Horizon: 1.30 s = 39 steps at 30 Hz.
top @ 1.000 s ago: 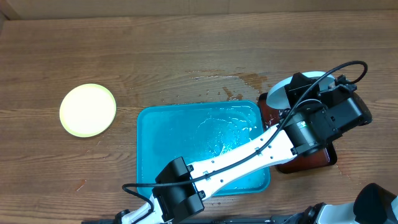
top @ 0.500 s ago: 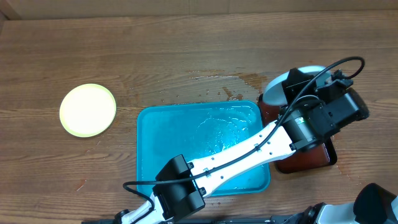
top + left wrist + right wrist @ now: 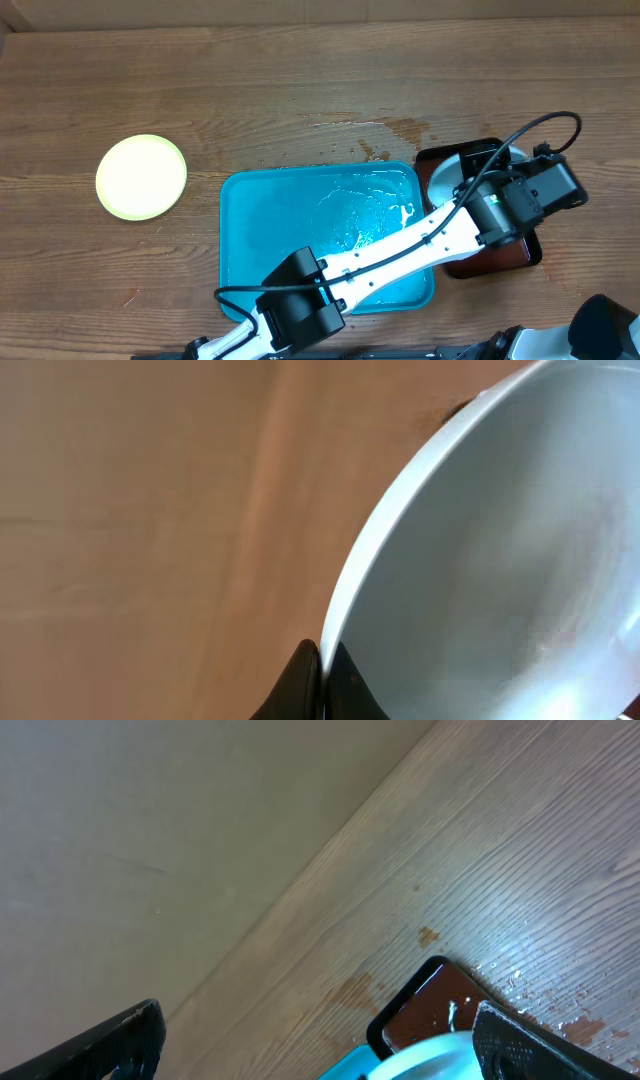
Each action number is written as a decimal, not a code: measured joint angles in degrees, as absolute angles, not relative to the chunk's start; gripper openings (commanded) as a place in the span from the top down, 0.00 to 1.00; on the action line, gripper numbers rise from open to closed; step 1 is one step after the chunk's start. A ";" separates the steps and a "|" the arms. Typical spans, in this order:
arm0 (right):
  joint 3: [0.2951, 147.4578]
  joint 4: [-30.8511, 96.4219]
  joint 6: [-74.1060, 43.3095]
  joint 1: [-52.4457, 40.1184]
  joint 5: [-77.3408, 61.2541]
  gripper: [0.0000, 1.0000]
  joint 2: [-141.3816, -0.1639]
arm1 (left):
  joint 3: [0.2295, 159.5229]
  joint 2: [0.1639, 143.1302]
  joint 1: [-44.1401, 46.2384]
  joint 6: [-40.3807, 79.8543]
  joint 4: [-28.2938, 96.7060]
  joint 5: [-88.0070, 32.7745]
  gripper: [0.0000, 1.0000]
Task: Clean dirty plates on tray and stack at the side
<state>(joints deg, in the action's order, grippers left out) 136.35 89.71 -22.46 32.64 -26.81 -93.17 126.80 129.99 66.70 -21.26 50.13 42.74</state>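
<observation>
My left gripper [image 3: 492, 165] is shut on the rim of the pale blue-white plate [image 3: 445, 178] and holds it over the dark red-brown tray [image 3: 500, 260]. In the left wrist view the fingers [image 3: 322, 665] pinch the plate's edge [image 3: 500, 550], and its inside shows faint reddish-brown smears. The turquoise tray [image 3: 250, 250] lies at the centre front, wet, with no plates on it. A yellow-green plate [image 3: 141, 177] lies on the table at the far left. My right gripper [image 3: 320, 1025] is open and empty, looking at the red-brown tray [image 3: 440, 1005] and the plate's rim [image 3: 425, 1060].
Water is spilled on the wooden table [image 3: 380, 130] behind the turquoise tray. My left arm [image 3: 400, 250] stretches across the turquoise tray's right part. Part of my right arm [image 3: 600, 325] sits at the front right corner.
My left gripper has brought the pale plate from beyond the red-brown tray's far edge back and down over that tray. The right arm has not moved.
</observation>
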 measured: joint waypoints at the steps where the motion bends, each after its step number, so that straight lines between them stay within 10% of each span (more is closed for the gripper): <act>1: 136.35 89.71 -22.48 32.64 -26.81 0.00 -93.17 | 126.80 130.13 66.67 -20.51 49.78 42.30 0.96; 31: 136.40 89.76 -22.46 32.62 -26.81 0.00 -93.17 | 127.57 129.88 65.47 -14.41 40.64 54.08 0.96; 39: 136.40 89.76 -22.48 32.62 -26.81 0.00 -93.17 | 127.61 127.83 64.77 -15.18 47.88 38.20 0.96</act>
